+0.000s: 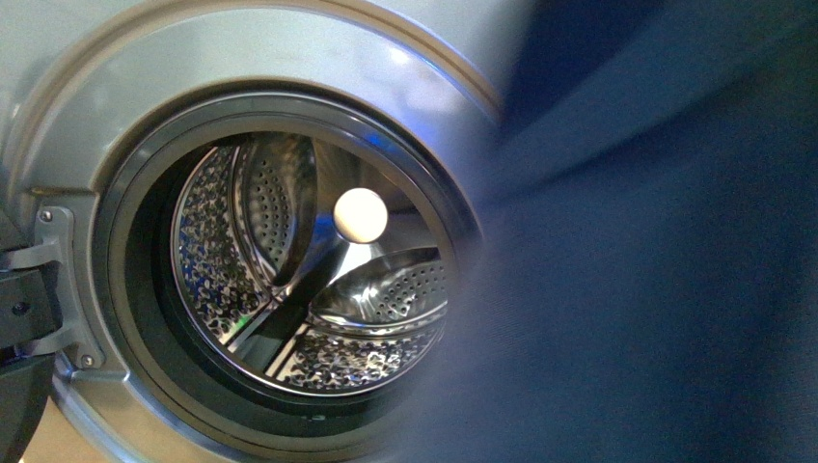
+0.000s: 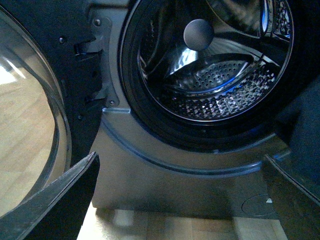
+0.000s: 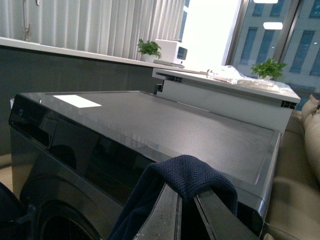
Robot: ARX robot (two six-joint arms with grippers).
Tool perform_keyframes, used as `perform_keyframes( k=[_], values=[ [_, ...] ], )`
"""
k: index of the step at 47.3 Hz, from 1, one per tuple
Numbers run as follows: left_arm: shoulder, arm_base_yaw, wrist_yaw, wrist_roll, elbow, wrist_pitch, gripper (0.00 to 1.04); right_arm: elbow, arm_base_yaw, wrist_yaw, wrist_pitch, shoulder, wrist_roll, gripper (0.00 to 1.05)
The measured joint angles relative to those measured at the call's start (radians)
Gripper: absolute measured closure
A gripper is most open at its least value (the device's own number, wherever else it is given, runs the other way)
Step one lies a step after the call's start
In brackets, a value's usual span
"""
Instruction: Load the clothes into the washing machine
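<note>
The right gripper (image 3: 186,212) is clenched on the dark navy-blue thin folded fabric garment (image 3: 192,172). In the large silver-grey front-loading washing machine (image 1: 145,87), the perforated steel drum (image 1: 289,280) shows no cloth; the garment hangs blurred at 3 o'clock of the drum, outside it. Swung in low, trailing folds could catch the dark rim (image 1: 130,289) and spill out. The left gripper (image 2: 180,156) gapes empty

Front, left wrist — near washing machine (image 1: 270,68)
</note>
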Motion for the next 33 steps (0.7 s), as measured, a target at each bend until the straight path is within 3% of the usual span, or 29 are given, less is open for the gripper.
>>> perform_keyframes(
  k=[12,19,33],
  values=[
    [0.0,0.0,0.0,0.0,0.0,0.0,0.07,-0.043,0.006,-0.041,0.011,-0.008,0.034,1.02],
    [0.0,0.0,0.001,0.0,0.0,0.0,0.07,-0.07,0.099,0.01,0.134,0.045,0.045,1.02],
    [0.0,0.0,0.0,0.0,0.0,0.0,0.07,-0.125,0.164,0.002,0.13,0.087,0.072,1.02]
  ],
)
